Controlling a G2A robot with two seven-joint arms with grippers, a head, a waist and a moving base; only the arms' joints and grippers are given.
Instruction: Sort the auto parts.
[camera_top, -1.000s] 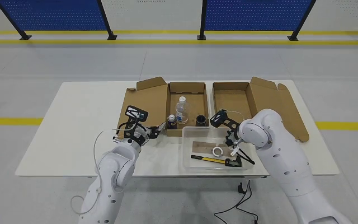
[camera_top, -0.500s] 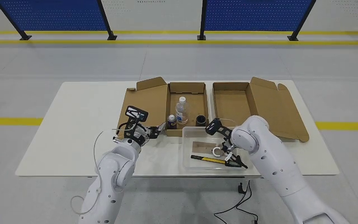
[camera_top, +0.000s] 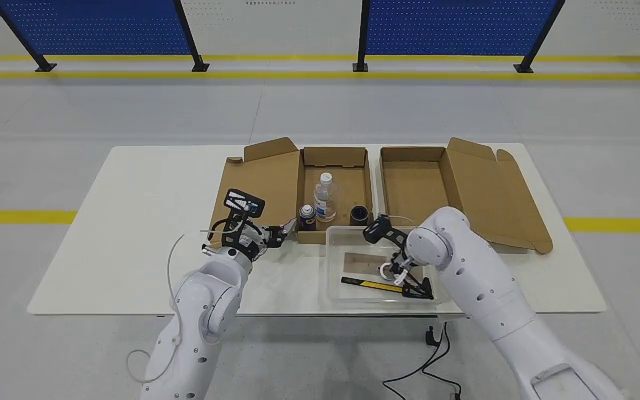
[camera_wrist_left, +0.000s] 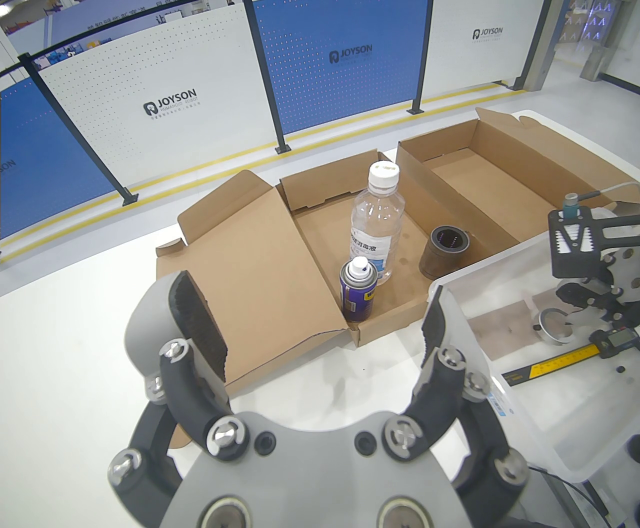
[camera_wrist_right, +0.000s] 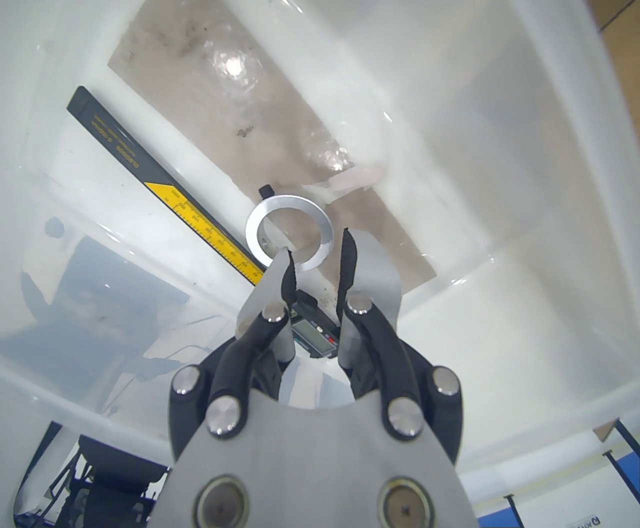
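Right gripper (camera_wrist_right: 317, 255) part-open at ring (camera_wrist_right: 289, 201) rim inside bin (camera_wrist_right: 500, 150); left gripper (camera_wrist_left: 310, 295) wide open.

Glossy white rounded arms (camera_top: 472, 272), black pincer linkages (camera_wrist_left: 190, 395), silver screws (camera_wrist_left: 225, 436), pale grey fingers (camera_wrist_left: 145, 320), ribbed black pads (camera_wrist_left: 197, 320)

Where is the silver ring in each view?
Top view: silver ring in the clear bin, at the right gripper.
Left wrist view: ring on the bin floor, beneath the right gripper.
Right wrist view: ring just ahead of the right gripper.
Shared landmark: the yellow-and-black caliper beside it.
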